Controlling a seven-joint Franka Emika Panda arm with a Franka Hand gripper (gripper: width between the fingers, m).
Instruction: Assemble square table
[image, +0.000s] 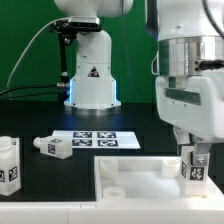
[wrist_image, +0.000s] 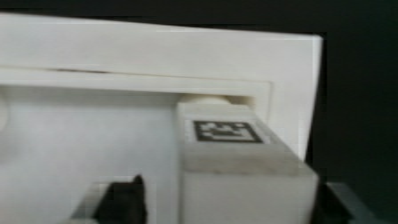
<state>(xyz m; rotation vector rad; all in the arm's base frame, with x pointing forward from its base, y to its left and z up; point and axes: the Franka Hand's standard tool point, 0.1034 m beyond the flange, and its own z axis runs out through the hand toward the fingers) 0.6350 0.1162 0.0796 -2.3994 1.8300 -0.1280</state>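
The pincer (image: 193, 156) is opening around one upright leg (wrist_image: 228, 150), its end at a corner of the slab (image: 135, 185). Treat this as the first leg being fitted; seating cannot be confirmed. You have an upright spare leg (image: 9, 165) and a toppled spare leg (image: 54, 147) waiting on the worktop (image: 30, 120), apart from the slab.

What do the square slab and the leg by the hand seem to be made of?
Slab: probably hard white plastic, matt; even colour, moulded raised rim. Leg: seemingly the same plastic, smooth faces; its black-and-white tag looks like a printed sticker, but blur leaves that open.
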